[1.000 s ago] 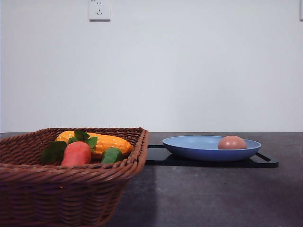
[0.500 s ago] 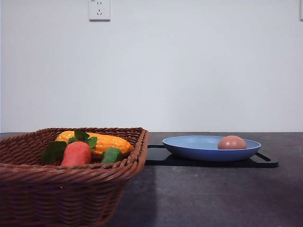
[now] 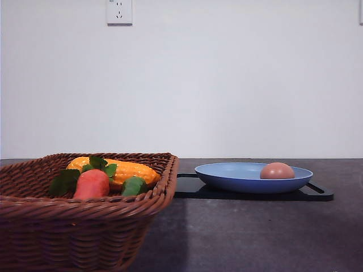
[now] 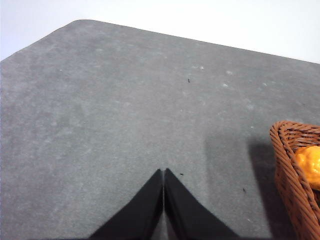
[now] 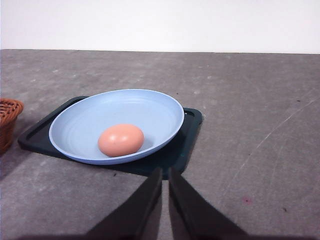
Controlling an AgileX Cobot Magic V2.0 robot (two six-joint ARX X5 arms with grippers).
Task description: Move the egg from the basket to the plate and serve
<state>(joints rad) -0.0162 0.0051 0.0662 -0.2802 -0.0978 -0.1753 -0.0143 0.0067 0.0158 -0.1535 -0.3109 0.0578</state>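
The pinkish-brown egg lies inside the blue plate, toward its right side in the front view. The plate rests on a flat black tray. The dark-brown wicker basket stands at the front left. My right gripper is shut with nothing in it, a short way back from the plate's near rim. My left gripper is shut and empty over bare grey table, apart from the basket's corner.
In the basket lie an orange-red carrot with green leaves, a yellow corn cob and a small green piece. A white wall with a socket stands behind the grey table.
The egg has shifted very slightly left in the plate. Nothing else has moved.
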